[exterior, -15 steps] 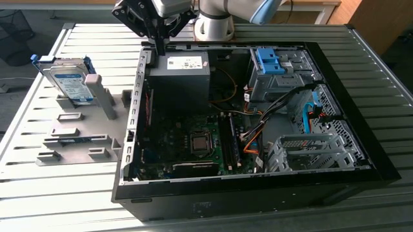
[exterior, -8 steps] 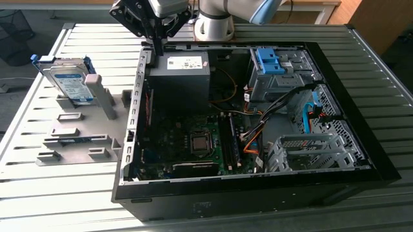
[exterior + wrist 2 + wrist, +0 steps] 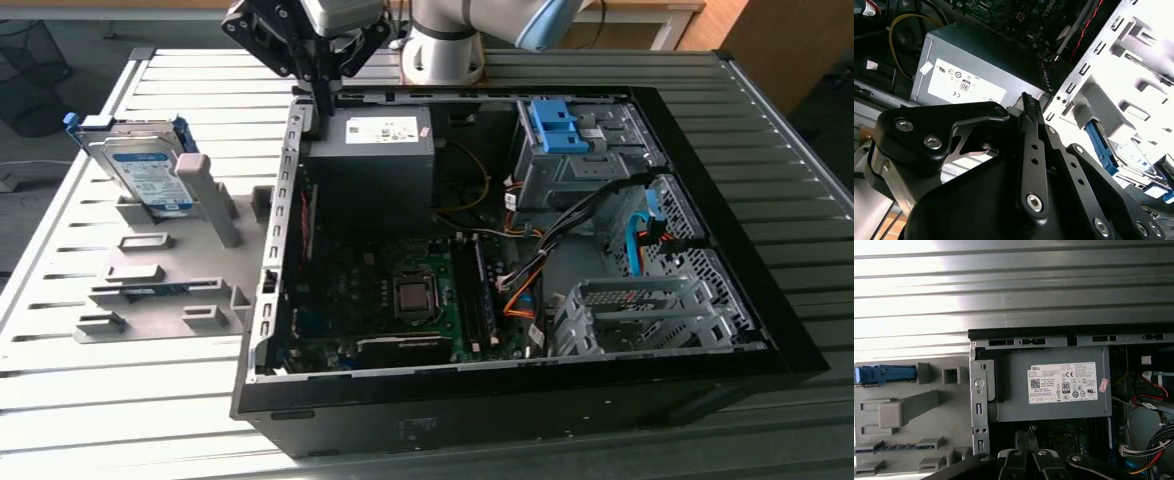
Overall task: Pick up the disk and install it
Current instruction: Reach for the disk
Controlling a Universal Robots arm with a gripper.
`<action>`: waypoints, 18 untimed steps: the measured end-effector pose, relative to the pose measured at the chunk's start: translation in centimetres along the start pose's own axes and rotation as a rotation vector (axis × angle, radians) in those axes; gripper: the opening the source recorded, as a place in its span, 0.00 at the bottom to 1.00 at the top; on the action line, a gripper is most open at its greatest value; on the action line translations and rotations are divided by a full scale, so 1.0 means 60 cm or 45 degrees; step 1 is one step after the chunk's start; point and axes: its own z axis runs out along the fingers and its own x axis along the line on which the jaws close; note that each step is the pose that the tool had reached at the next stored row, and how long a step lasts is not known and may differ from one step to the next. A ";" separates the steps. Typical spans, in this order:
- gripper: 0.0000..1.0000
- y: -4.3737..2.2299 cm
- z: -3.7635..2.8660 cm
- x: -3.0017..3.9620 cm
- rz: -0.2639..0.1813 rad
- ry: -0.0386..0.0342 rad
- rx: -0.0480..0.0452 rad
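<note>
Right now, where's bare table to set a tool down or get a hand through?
Bare slatted table between the gray fixture and the near table edge, beside the PC case; also a narrow strip along the case's side at the exterior view's right. Crowded: inside the case, cables and drive cages; the fixture holds the disk.

disk (image 3: 143,168): silver metal, blue plastic frame | table (image 3: 120,400): ribbed shiny metal | gripper (image 3: 323,100): matt black
</note>
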 end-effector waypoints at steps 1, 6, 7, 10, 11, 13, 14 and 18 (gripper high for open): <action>0.11 0.000 0.000 0.001 0.000 0.0000 0.000; 0.11 0.000 0.000 0.005 0.000 0.0001 0.000; 0.11 0.000 0.000 0.006 0.000 0.0001 0.000; 0.11 -0.001 0.000 0.008 0.000 0.0000 0.000; 0.11 -0.001 0.000 0.009 0.000 0.0000 0.000; 0.11 -0.001 0.000 0.010 0.000 0.0001 0.000; 0.11 -0.001 0.000 0.011 0.000 0.0000 0.000; 0.11 -0.001 0.000 0.014 0.000 0.0001 0.000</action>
